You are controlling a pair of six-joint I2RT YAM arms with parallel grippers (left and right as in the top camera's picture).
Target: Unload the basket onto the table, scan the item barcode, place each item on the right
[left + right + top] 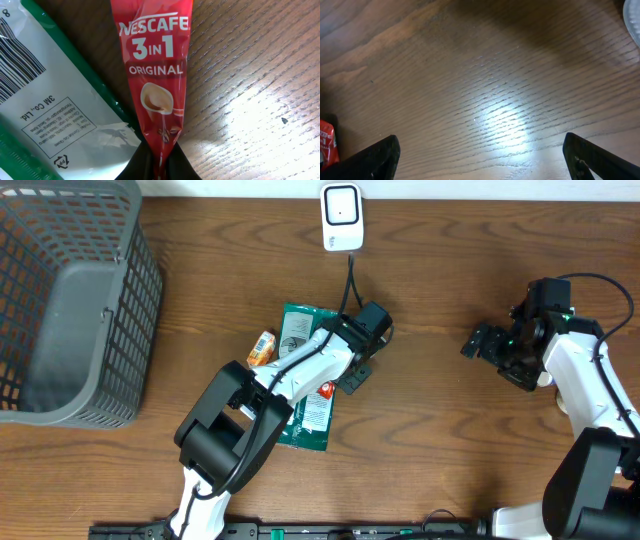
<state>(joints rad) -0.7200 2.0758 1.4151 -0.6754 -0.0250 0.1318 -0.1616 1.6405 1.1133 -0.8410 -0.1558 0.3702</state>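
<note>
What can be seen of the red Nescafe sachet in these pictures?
The red Nescafe sachet is a narrow, glossy stick pack, apparently plastic foil. White letters read NESCAFE 3 IN 1 ORIGINAL above a coffee cup picture. Its near end is pinched and creased in the shut left gripper. It stretches over the wooden table, beside the green and white packet, whose edge it meets near the gripper.

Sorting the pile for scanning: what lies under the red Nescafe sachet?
The Nescafe sachet overlaps the green 3M packet at its edge, with wooden table beside. Its end is pinched in the left gripper, which hides whatever is beneath there.
</note>
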